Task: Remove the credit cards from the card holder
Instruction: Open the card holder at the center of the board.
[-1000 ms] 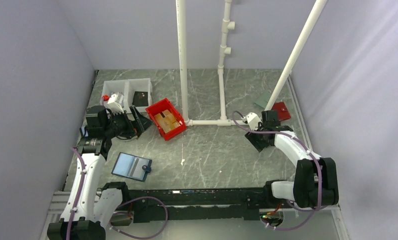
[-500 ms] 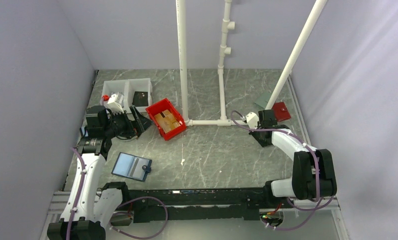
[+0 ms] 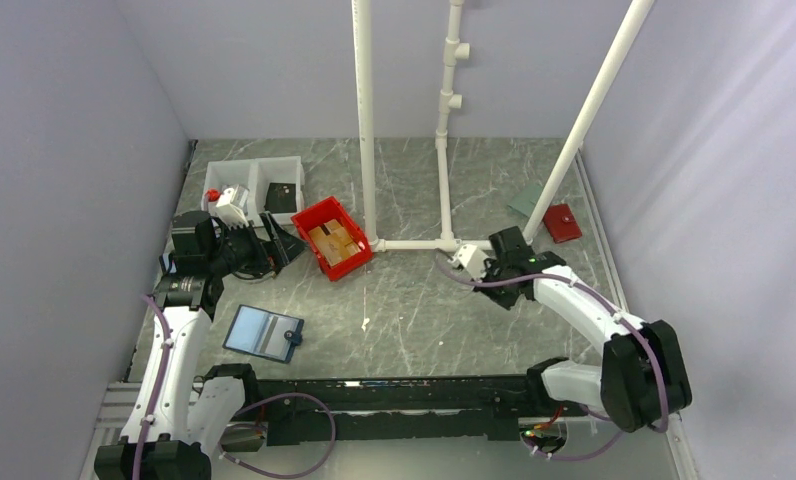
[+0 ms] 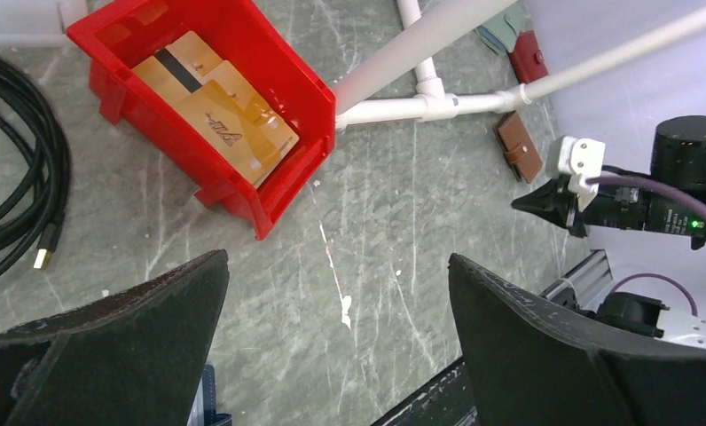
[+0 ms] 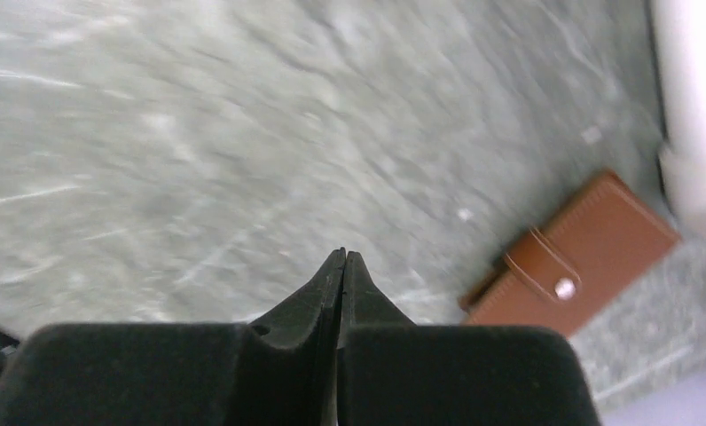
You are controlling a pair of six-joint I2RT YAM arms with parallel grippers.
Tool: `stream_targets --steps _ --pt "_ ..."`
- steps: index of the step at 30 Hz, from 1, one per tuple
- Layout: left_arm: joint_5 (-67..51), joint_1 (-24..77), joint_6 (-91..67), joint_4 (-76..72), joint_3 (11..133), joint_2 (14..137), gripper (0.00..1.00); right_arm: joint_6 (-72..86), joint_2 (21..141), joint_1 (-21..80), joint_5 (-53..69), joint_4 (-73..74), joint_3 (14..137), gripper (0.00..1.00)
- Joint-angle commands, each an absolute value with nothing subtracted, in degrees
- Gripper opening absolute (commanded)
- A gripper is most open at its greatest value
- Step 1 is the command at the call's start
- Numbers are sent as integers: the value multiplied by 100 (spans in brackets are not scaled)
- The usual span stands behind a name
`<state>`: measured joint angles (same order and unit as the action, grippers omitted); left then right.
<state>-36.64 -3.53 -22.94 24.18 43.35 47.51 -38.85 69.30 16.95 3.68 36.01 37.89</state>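
Holder: 1 brown holder (image 5: 567,257) lies flat on the table (image 5: 154,133), closed, with its strap snapped and the snap facing up. It is close to the white pipe (image 5: 695,106).
Direction from right fingers: in the right wrist view it is ahead of the tips and off to the right, apart from them.
Long axis: diagonal in that view, running from near-left to far-right.
Right fingers (image 5: 330,288): pressed together with nothing between them, above bare table.
Left fingers (image 4: 545,346): spread wide and empty, hanging over the table by the red bin (image 4: 283,186).
Nearer arm: the right, clearly. In the left wrist view the holder sits between the pipe joint and the right fingers, near both. The left arm is well apart, across the table.
Top view: the holder cannot be picked out; the right arm likely covers it.
Next move, judged: the right fingers need to open and swing right toward the holder. The strap probably has to come unsnapped before any card can slide out.
Cards: at least 2 gold cards (image 4: 216,106) lie in the red bin. None show in the closed holder.
Other wallets: 1 red wallet (image 3: 562,222) and 1 green wallet (image 3: 524,200) by the slanted pipe, and 1 blue folder (image 3: 262,333) open near the left arm.
Bins: 1 red, and 1 white bin (image 3: 274,160) with 2 compartments.
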Motion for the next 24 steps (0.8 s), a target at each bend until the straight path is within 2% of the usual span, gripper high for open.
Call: stream_targets --steps 1,4,7,9,10,16,18,20,22,24 --pt "-4075 -334 -2151 2092 4307 4758 99 -3828 7044 2528 1284 4133 4319 0" --pt "-4210 -334 -2149 2057 4298 4792 99 -3835 7705 3002 1838 4346 4905 0" --pt "-4272 -306 -2122 2064 4293 4824 99 -3735 8033 3010 1980 4617 5561 0" --pt "-4319 -247 -2103 2076 4297 4848 100 -3689 7861 2700 1941 4604 5602 16" --pt "-4335 -190 -2098 2080 4304 4870 99 -3718 7680 2408 2072 4577 5512 20" --pt "-4439 -124 -2103 2050 4319 4994 99 -4807 6956 -403 2503 4908 5001 39" --pt "-4481 -112 -2107 2064 4332 5028 99 -5137 7002 -1253 2692 5058 4996 46" --pt "-4489 -106 -2103 2064 4333 5024 99 -5417 7213 -1914 2867 5185 5069 57" --pt "-4464 -105 -2101 2059 4333 4987 99 -5621 7550 -2289 2934 5249 5155 68" --pt "-4454 -105 -2094 2070 4333 4967 99 -5665 7911 -2435 2952 5164 5235 74"
